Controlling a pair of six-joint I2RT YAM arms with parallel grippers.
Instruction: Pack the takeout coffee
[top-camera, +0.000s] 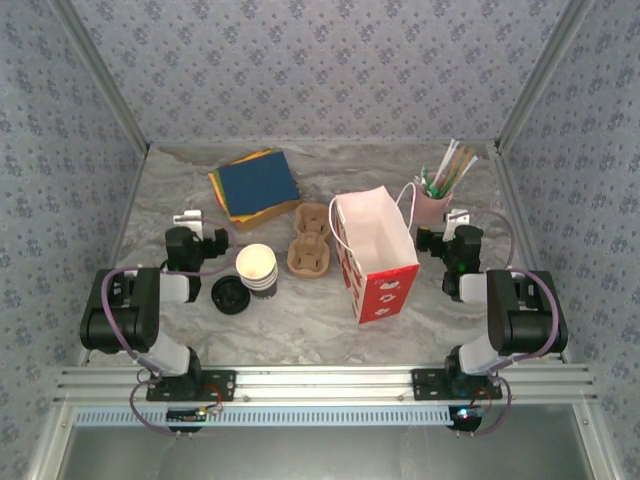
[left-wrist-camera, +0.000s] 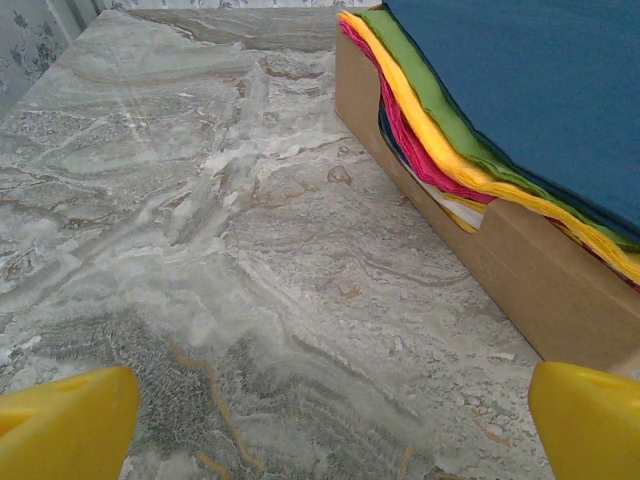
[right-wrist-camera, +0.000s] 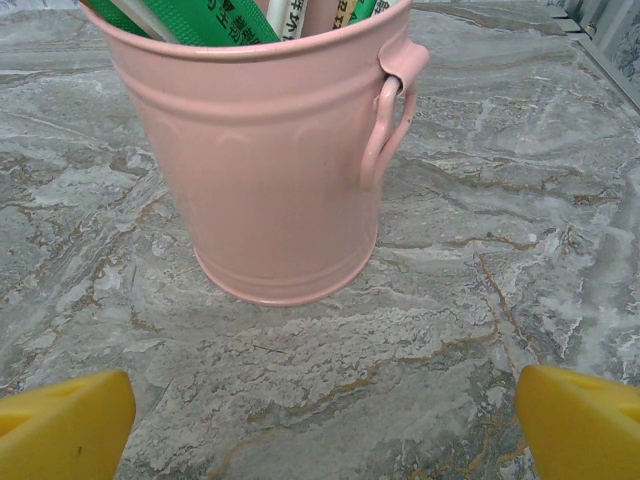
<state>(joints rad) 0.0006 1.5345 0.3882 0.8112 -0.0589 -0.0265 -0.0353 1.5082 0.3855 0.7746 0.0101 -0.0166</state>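
Bag (top-camera: 385, 285) open, seemingly empty | pink bucket (right-wrist-camera: 270, 170) holds wrapped straws (right-wrist-camera: 215, 18) | left jaws spread | right jaws spread

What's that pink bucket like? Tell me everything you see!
The pink bucket looks like smooth painted metal, with a rolled rim and a looped side handle. It stands upright on the marbled table, at the far right, just beyond the paper bag. Wrapped sticks, maybe straws, poke out of its top. Nothing grips it.

Floral blue wallpaper (top-camera: 300, 60) (three sides), grey marble tabletop (top-camera: 300, 320).
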